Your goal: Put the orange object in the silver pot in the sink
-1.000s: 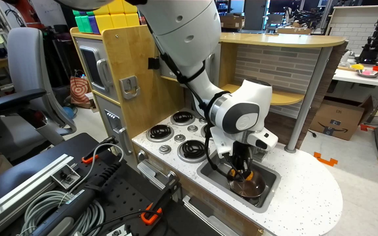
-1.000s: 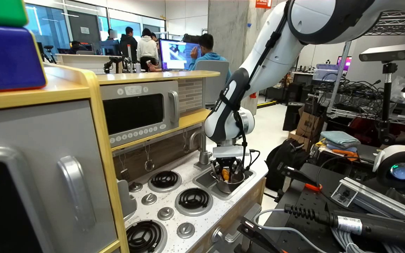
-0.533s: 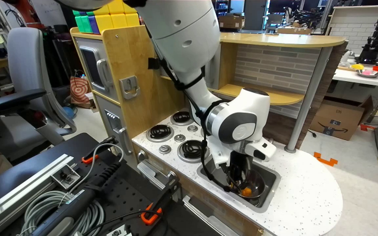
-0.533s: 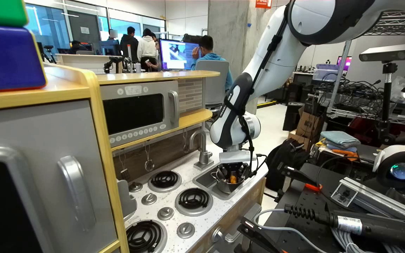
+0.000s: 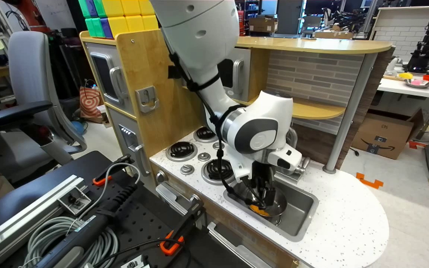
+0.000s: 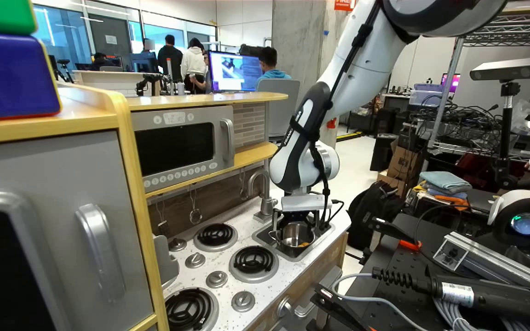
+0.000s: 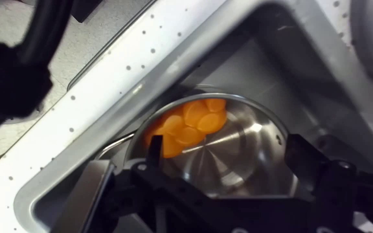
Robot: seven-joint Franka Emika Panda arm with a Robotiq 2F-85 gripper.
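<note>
The orange object (image 7: 189, 124), lumpy and made of rounded bumps, lies inside the silver pot (image 7: 235, 161) against its wall. It also shows in both exterior views, as an orange patch (image 5: 259, 210) low in the pot and a smaller orange bit (image 6: 302, 244). The pot stands in the grey sink (image 5: 302, 203). My gripper (image 7: 224, 140) is spread wide over the pot, nothing between its fingers. Its left finger in the wrist view overlaps the orange object's edge; the right one sits at the pot's rim. Whether either touches the pot I cannot tell.
A curved faucet (image 6: 265, 188) rises behind the sink. Black burners (image 6: 253, 259) and knobs lie beside it on the speckled white counter (image 5: 348, 208). A wooden shelf (image 5: 315, 111) is above the back. A black cable (image 5: 220, 163) hangs along my arm.
The gripper has opened and the orange object has dropped from it into the pot. In an exterior view, the arm and the pot have shifted left, toward the burners.
</note>
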